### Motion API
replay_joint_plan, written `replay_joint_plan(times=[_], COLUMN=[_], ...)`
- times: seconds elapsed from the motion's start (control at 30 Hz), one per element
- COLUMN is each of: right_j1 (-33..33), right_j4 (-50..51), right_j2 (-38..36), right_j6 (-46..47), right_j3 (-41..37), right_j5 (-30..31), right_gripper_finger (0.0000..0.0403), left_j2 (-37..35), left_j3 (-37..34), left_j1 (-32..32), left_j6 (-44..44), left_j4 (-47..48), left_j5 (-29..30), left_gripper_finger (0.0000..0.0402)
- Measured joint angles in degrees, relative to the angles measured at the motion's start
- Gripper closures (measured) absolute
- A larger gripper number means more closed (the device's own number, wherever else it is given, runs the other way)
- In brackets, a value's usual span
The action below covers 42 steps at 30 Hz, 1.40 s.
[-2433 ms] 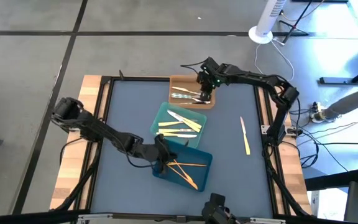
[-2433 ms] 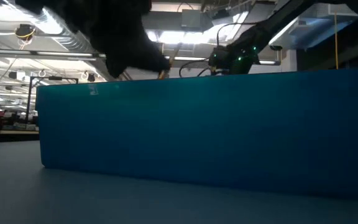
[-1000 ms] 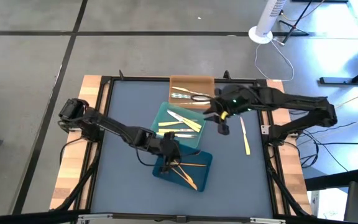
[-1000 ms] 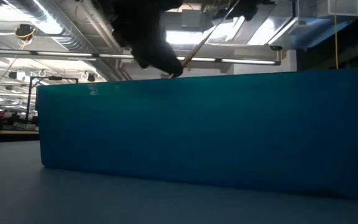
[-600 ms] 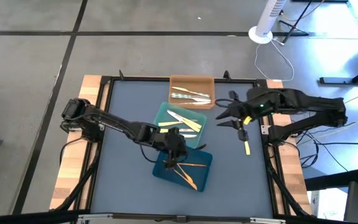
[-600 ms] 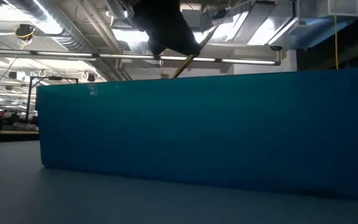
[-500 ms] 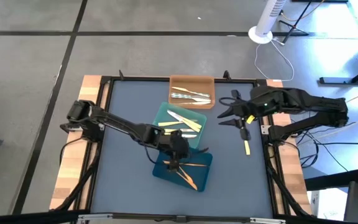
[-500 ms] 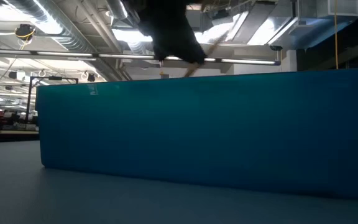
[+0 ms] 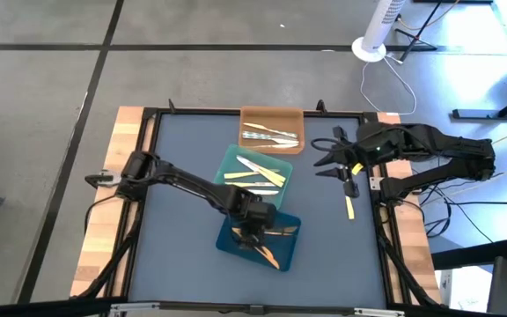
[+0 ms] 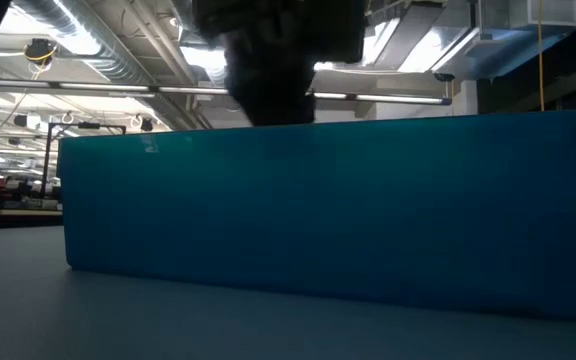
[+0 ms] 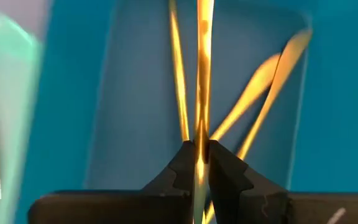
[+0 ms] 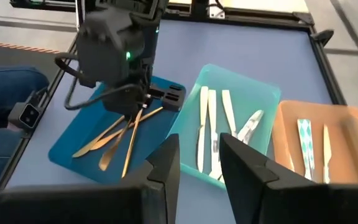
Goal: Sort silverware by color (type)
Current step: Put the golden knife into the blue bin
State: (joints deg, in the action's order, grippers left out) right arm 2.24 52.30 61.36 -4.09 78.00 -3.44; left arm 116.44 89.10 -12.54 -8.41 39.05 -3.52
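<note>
I have the left gripper [image 11: 199, 163] pinched shut on an orange-tan utensil [image 11: 202, 74] over the dark blue tray [image 9: 287, 249]. It looks light, stiff and slippery; grip mid-handle. Farther off, the right gripper [image 9: 331, 160] hangs half-open, empty, above the pale yellow utensil [image 9: 349, 208] on the mat.

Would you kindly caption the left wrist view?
Left end effector shut on slim orange-tan plastic utensil above dark blue tray.

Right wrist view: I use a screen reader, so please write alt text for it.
The left hand is shut on an orange utensil over the blue tray, which holds more orange utensils. Beside it, a teal tray holds pale ones and an orange tray holds teal-and-white and tan ones.
</note>
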Motion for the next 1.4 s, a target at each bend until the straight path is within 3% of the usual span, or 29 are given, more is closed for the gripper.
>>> replay_joint_plan(times=[0.3, 0.63, 0.83, 1.4], right_j1=[0.0, 0.0, 0.0, 0.0], right_j4=[9.8, 21.4, 22.0, 17.0], right_j2=[0.0, 0.0, -1.6, -2.0], right_j6=[4.9, 19.4, 30.9, 51.2], right_j3=[0.0, -0.3, -8.1, -35.2], right_j5=[1.7, 16.5, 24.2, 19.4], right_gripper_finger=[0.0299, 0.0299, 0.0299, 0.0299], left_j2=[1.5, 2.1, 4.4, 5.1], left_j3=[0.0, 0.0, 0.0, 0.0], left_j1=[0.0, 0.0, 0.1, 0.1], left_j6=[-0.1, 0.0, 0.0, 0.0], left_j4=[4.1, 4.6, 4.9, 3.4], left_j5=[-3.0, -1.6, -1.6, 2.1], left_gripper_finger=[0.0381, 0.0377, 0.0376, 0.0376])
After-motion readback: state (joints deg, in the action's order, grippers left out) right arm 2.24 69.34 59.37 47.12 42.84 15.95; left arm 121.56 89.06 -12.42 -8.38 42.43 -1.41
